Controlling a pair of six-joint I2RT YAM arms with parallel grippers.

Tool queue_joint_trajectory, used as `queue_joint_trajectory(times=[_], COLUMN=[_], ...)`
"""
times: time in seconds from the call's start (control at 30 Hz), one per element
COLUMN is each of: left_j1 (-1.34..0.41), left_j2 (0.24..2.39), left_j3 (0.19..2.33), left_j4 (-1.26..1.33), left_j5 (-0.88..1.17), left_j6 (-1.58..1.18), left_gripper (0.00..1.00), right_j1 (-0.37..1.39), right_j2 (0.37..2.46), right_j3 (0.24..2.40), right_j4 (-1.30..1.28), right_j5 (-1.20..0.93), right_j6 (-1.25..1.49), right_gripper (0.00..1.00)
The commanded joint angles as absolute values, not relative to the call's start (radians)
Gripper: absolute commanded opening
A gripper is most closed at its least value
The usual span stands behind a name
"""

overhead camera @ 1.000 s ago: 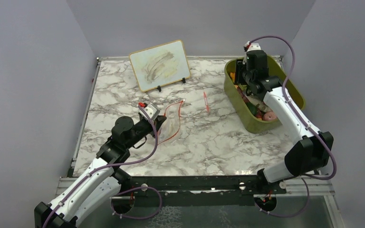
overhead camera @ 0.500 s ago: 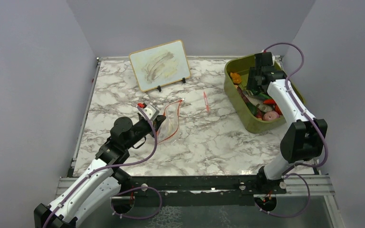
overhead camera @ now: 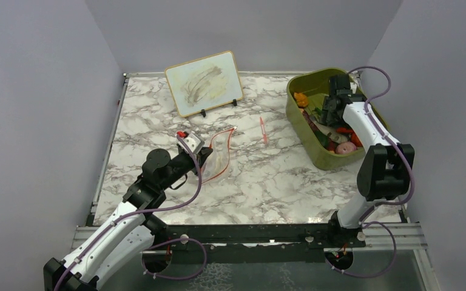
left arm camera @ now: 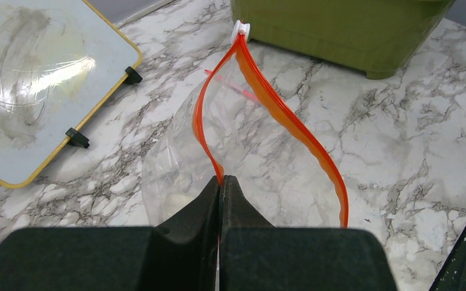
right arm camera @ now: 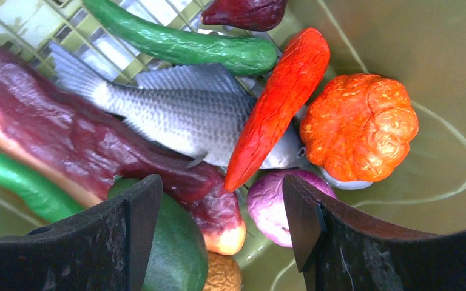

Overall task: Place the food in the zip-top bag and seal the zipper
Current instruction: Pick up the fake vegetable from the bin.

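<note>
Left end effector (left arm camera: 220,183) is seen clenched on the zipper (left arm camera: 291,121) of the zip-top bag (left arm camera: 179,157), its fingers pressed together on the near end of the red-orange strip. The bag's mouth is held gaping, with a white slider at the far end. The bag is located left of centre on the desk (overhead camera: 267,182), well apart from the olive-green bin (overhead camera: 321,159). Right end effector (right arm camera: 217,191) is held released inside the bin, jaws spread wide over the food (right arm camera: 176,115): grey fish, red pepper, orange pumpkin-like piece, green cucumber, dark red slab. Nothing is gripped between them. A pink stick (overhead camera: 262,129) is noted between bag and bin, and a whiteboard (overhead camera: 204,83) is propped at the back.
</note>
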State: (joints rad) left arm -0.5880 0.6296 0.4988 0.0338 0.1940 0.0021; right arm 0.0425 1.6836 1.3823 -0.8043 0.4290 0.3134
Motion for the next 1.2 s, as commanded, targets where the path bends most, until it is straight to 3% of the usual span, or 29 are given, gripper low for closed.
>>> queue_joint_trajectory(times=[0.0,0.23,0.53,0.77,1.0,1.17], left_j1=[-0.598,-0.603,-0.603,-0.603,-0.603,-0.603], left_j2=[0.636,0.652,0.651,0.666,0.662,0.672], left_j3=[0.492,0.495,0.495,0.500,0.500,0.502], left_j4=[0.072,0.081,0.078,0.078,0.069,0.068], left_j5=[0.190,0.189,0.181,0.188,0.183,0.180], left_j6=[-0.006,-0.008,-0.003,-0.006,-0.005,-0.006], left_gripper=[0.00,0.00,0.00,0.00,0.00,0.00], right_j1=[0.016,-0.003,-0.011,-0.011,-0.011,-0.009], right_j2=[1.710,1.750,1.784,1.759,1.722,1.711], right_j3=[1.377,1.372,1.331,1.332,1.307,1.306], right_j4=[-0.784,-0.769,-0.739,-0.730,-0.700,-0.686], right_j5=[0.469,0.476,0.450,0.417,0.393,0.388], right_j6=[0.330,0.320,0.328,0.308,0.282,0.262], right_gripper=[0.75,0.82,0.81,0.69,0.41,0.35])
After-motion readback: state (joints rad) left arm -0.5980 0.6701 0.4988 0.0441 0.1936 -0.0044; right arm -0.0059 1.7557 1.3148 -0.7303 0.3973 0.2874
